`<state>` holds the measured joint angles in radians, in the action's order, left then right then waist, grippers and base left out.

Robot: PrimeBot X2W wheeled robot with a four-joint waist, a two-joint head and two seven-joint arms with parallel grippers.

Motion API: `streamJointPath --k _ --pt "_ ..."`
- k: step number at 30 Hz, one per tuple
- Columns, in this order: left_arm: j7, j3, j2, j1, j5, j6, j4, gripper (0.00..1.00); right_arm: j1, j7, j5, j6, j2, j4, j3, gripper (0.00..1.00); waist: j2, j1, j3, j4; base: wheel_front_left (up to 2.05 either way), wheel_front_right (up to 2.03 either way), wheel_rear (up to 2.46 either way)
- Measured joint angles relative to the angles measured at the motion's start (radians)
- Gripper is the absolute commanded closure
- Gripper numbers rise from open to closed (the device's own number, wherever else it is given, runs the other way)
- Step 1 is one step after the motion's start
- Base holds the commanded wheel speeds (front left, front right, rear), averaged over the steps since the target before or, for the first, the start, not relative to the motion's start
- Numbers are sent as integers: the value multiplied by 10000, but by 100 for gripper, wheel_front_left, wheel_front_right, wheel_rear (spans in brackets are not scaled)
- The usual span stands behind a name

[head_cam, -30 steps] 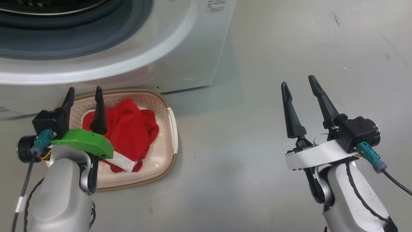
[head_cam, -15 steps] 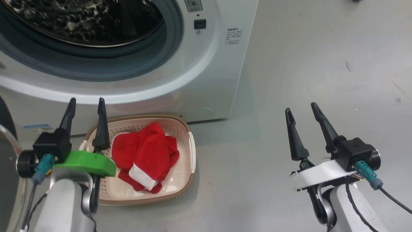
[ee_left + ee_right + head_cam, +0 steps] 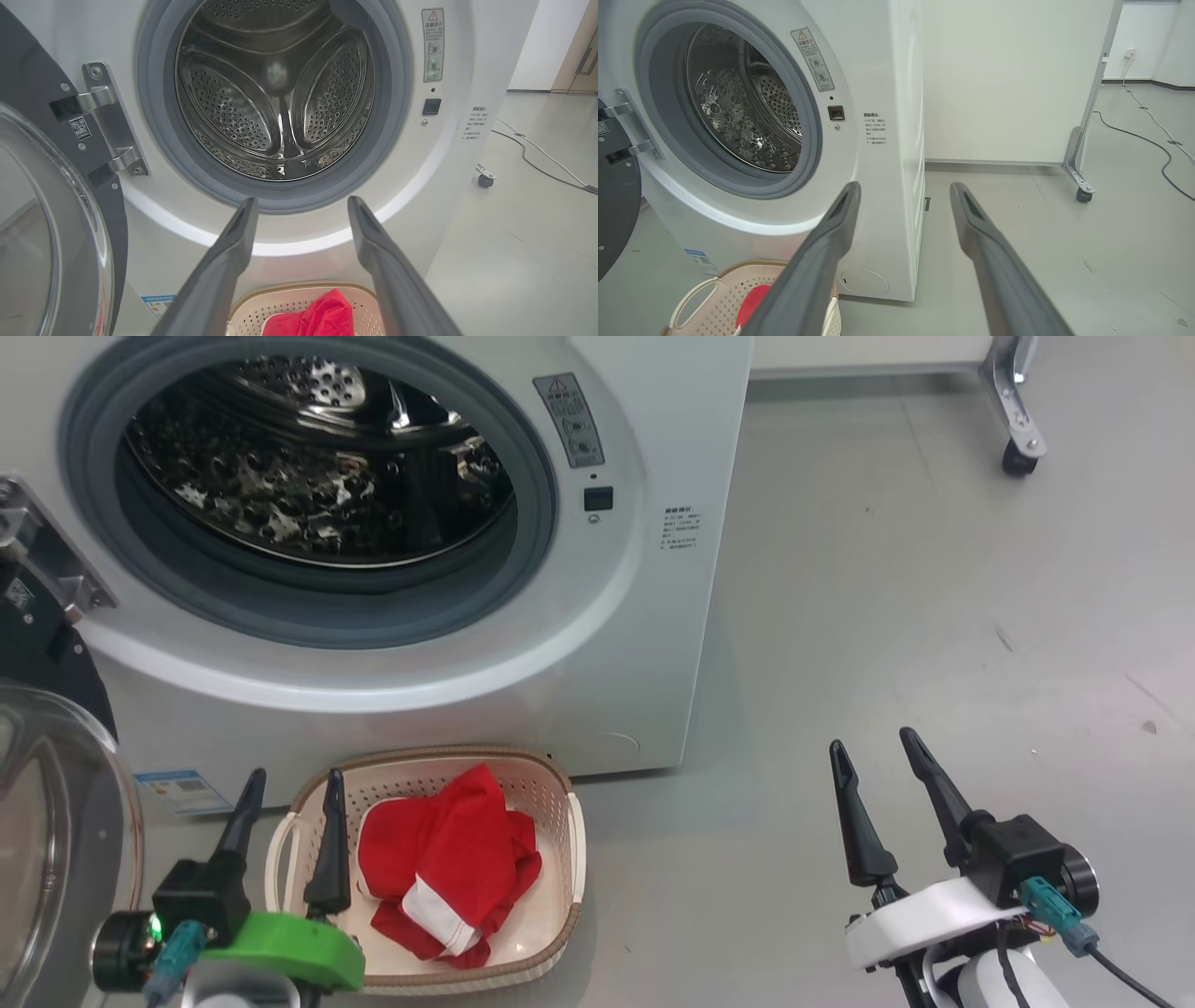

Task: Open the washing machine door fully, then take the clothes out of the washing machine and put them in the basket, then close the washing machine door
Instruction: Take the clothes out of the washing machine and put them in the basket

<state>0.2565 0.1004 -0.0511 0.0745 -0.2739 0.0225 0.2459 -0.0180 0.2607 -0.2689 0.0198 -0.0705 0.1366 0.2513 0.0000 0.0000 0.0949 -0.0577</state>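
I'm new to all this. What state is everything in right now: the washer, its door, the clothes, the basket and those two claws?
washing machine door: swung wide open, to the machine's left.
washing machine: port uncovered, drum looks empty.
clothes: heaped in the basket.
basket: upright on the floor before the machine, holding the clothes.
left gripper: open, holding nothing.
right gripper: open, holding nothing.

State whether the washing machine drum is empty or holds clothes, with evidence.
Empty: the left wrist view shows bare steel drum; the red clothes lie in the basket.
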Motion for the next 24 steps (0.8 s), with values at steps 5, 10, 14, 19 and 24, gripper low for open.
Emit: streamJointPath --k 5,10,14,19,24 --pt "0 138 6 -616 -19 -52 -330 0 320 0 0 10 23 -50 -42 0 0 0 -382 45 0 0 0" --pt "-104 343 8 -1153 -21 -88 -660 0 597 0 0 19 58 -132 -58 0 0 0 -673 98 0 0 0" --pt "-205 458 6 -1526 -23 -109 -945 0 813 0 0 25 77 -190 -50 0 0 0 -850 123 0 0 0" --pt "-303 550 4 -1796 -21 -186 -1302 0 963 0 2 96 82 -291 -52 0 0 0 -934 126 0 0 0" --pt "-443 644 2 -2028 2 -278 -1657 0 1061 0 4 109 86 -397 -102 0 0 0 -946 123 0 0 0"
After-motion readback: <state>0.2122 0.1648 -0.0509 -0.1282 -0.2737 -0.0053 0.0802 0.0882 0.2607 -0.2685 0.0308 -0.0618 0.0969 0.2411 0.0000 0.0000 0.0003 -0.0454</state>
